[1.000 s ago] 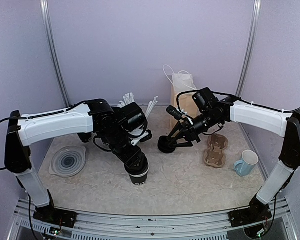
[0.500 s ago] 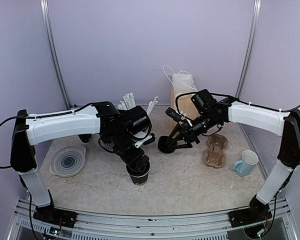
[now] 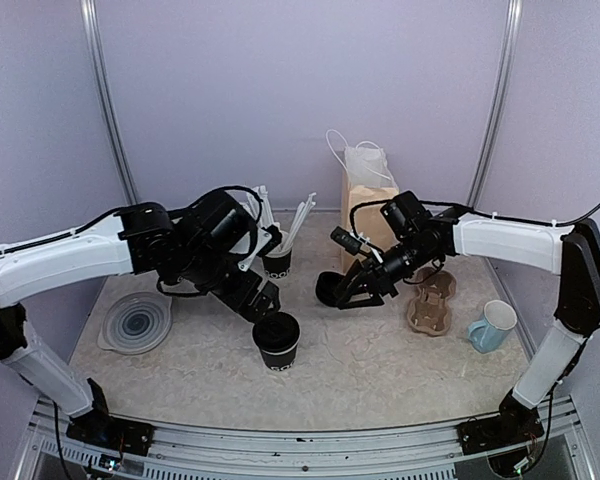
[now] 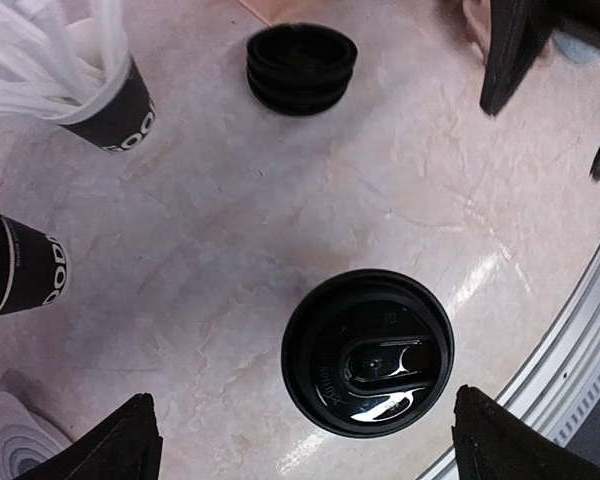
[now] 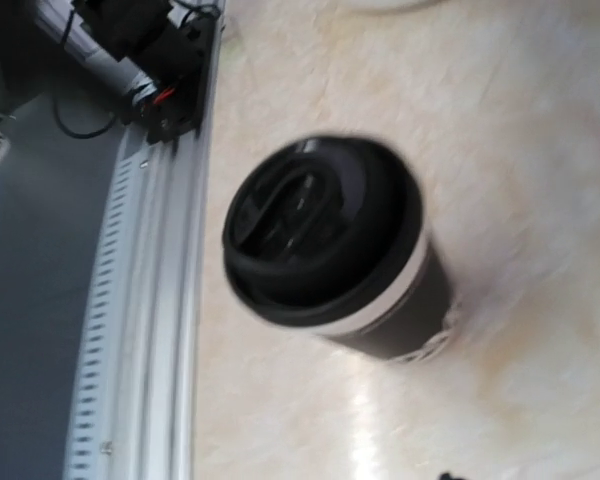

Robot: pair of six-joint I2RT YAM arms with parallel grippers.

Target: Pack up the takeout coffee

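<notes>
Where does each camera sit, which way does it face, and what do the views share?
Top external: high behind the table's near edge, facing the back wall; left arm and right arm show.
Left wrist: straight down on the small black paper cup with black plastic lid; own fingertips at lower corners.
Right wrist: obliquely down at that cup, blurred; own fingers almost out of frame.
Shared: the cup, in all three.

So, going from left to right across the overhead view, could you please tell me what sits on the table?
clear round dish → takeout coffee → stack of black lids → cardboard cup carrier → pale blue mug
</notes>
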